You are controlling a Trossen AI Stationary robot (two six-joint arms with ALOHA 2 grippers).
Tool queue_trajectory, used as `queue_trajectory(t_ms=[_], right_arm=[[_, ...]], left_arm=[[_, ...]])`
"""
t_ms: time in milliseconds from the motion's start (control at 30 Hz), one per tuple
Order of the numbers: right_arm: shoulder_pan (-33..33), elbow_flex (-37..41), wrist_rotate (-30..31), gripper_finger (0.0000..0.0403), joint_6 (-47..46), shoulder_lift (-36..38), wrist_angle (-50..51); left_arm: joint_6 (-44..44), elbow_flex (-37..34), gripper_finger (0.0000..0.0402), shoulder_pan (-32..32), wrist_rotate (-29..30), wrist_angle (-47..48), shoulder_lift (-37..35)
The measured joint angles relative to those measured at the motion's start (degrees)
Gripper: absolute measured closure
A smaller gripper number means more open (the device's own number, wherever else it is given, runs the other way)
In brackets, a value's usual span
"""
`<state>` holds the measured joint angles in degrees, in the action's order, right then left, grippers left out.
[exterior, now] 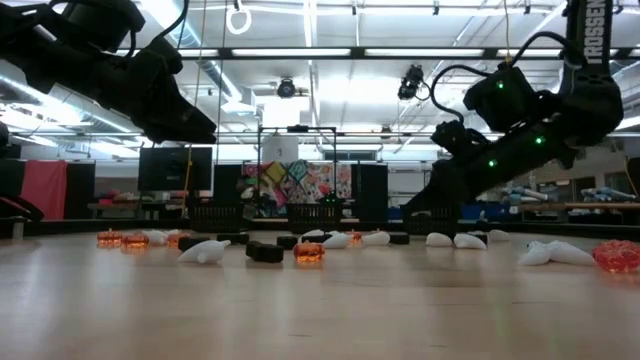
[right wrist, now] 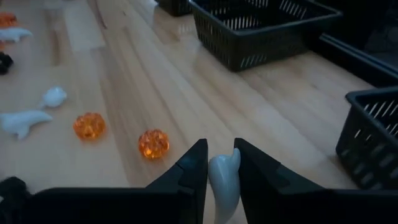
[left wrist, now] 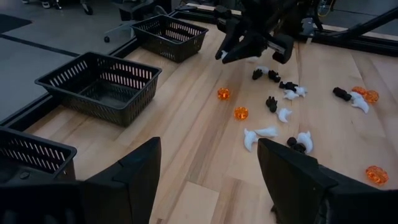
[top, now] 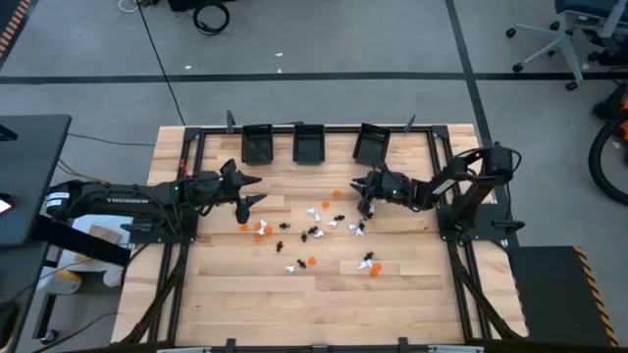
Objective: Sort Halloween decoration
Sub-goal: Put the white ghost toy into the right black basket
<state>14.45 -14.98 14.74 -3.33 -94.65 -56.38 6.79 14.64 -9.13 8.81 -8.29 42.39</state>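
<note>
The Halloween decoration (top: 314,232) is a scatter of tiny orange, black and white trinkets lying on the wooden table's middle; it also shows in the low view (exterior: 308,252) and the left wrist view (left wrist: 273,102). My right gripper (top: 365,196) hangs over the scatter's far right part, shut on a white trinket (right wrist: 224,180). Two orange pumpkin trinkets (right wrist: 153,143) lie on the table below it. My left gripper (top: 245,194) hovers open at the scatter's left side (left wrist: 208,180), above the table, touching nothing. My right gripper pinches the white trinket between its two fingers (right wrist: 193,171), with the trinket's rounded tip (right wrist: 229,160) poking out past the fingertips. The trinket is lifted clear of the table; a bit of white shows under the gripper in the left wrist view (left wrist: 221,55).
Three small black mesh bins (top: 257,144) (top: 310,144) (top: 371,144) stand in a row along the table's far edge, inside a black frame rail (top: 432,167). Bare wood lies between the bins and the scatter, and toward the near edge.
</note>
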Motion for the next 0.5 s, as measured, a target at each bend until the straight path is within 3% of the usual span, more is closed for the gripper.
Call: queue_trajectory(t_ms=[200,500], right_arm=[[2.2,-0.6,0.0,0.0321,0.0,4.0,4.1],[6.4,-8.4,0.4,0.0321,4.7,7.5,16.7]], left_arm=[[0.1,0.0,0.0148,0.0,0.0,0.0,0.0],[0.1,0.0,0.0147,0.0,0.0,0.0,0.0]])
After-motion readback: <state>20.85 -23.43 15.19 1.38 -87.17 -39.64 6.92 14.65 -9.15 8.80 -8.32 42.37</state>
